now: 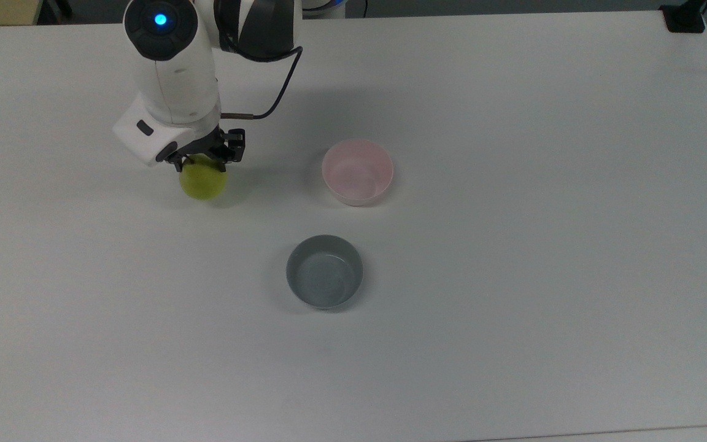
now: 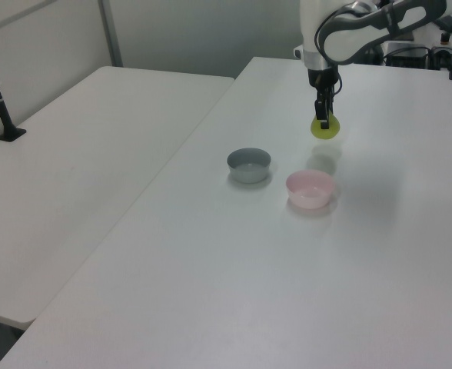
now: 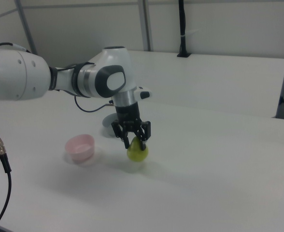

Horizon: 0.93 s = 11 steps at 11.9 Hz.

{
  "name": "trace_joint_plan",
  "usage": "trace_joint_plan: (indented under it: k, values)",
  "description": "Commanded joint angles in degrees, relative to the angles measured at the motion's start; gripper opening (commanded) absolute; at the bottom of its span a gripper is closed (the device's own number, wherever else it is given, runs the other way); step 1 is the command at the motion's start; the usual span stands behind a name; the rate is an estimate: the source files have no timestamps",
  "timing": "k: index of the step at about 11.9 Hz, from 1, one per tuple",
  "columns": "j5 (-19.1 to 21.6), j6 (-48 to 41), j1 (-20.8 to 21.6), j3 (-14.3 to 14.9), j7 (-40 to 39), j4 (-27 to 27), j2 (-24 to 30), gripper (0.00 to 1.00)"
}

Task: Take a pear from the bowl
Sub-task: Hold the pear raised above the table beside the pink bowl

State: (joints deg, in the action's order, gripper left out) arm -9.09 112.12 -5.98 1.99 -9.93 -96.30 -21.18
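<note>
The pear (image 1: 204, 183) hangs by its upper part in my gripper (image 1: 205, 161), fingers closed on it, clear of the white table (image 1: 513, 276). It is well to the top view's left of the pale pink bowl (image 1: 357, 171), which now lies empty. I should hold grip force constant and avoid jerks (a round fruit probably slips easily). The grey bowl (image 1: 324, 271) is uninvolved.

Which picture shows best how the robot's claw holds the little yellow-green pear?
The right view: it looks from the side, so the gripper pinches the small yellow-green pear at its top, just above the white table. In the top view the white wrist covers the pear's top. In the left view the pear is far away.
</note>
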Motion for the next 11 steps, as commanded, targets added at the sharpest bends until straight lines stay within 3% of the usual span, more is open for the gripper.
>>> trace_joint_plan:
  k: [1,4,7,8,9,11]
  values:
    - [-1.19,3.98,-0.53,0.29,-0.7,-1.43,-1.04,0.48]
    - [-1.81,4.25,-0.62,0.29,-0.53,-1.61,-1.4,0.5]
    - [-1.81,4.08,-0.53,0.21,-0.26,-1.61,-1.4,0.86]
    - [-1.81,3.99,-0.53,0.21,-0.18,-1.61,-1.32,0.93]
    - [-1.72,3.55,-0.53,0.29,-0.17,-1.35,-1.05,1.0]
    - [-1.19,3.02,-0.44,0.29,0.44,-1.0,0.26,1.0]
